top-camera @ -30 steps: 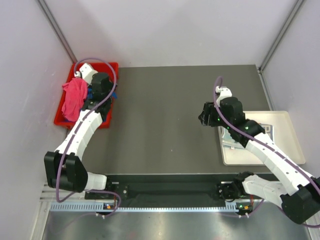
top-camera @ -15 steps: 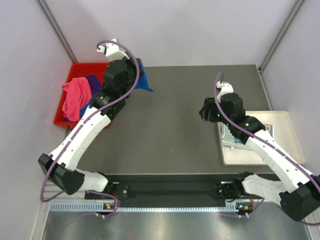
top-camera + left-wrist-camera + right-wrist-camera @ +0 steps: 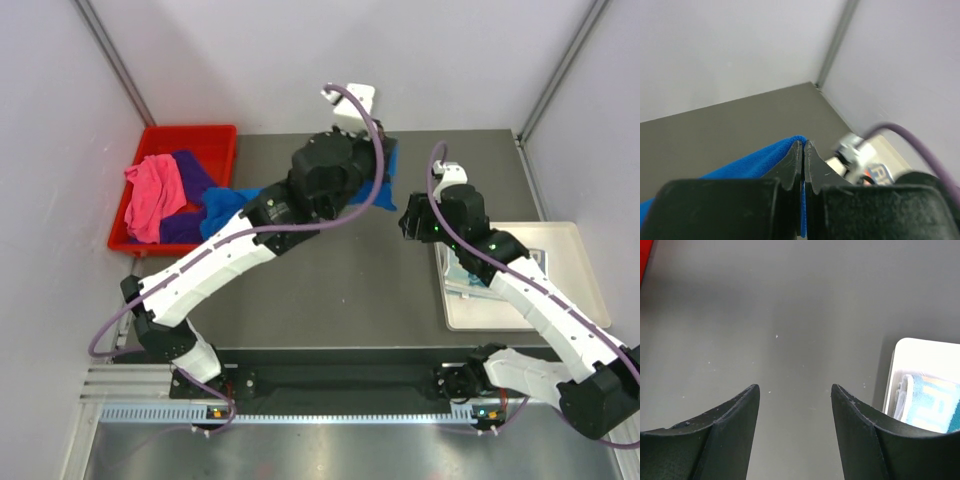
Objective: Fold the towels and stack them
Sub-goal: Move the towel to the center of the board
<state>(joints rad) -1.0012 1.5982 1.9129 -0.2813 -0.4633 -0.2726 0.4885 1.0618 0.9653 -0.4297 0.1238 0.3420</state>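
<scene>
We judge the task to be at an early stage. One folded towel (image 3: 462, 276), cream with teal lettering, lies in the white tray (image 3: 583, 262) at the right; we cannot tell whether others lie beneath it. The pink towel (image 3: 150, 192) and the purple towel (image 3: 186, 226) lie crumpled in the red bin (image 3: 216, 136) and are not yet folded. The royal blue towel (image 3: 228, 200) is the item in hand. The left gripper (image 3: 803, 149) is clenched on one edge of it, with the cloth pinched between the closed fingertips (image 3: 795, 156). In the top view the towel trails from the raised left gripper, over the far middle of the table (image 3: 320, 280), back toward the bin, with its trailing end still in the bin, over its right wall. The right gripper (image 3: 794, 388) is released, its jaws spread and holding nothing. It hovers over bare table beside the tray and apart from the blue towel. Spreading, folding and stacking this towel are not yet done, and the two in the bin are left.
</scene>
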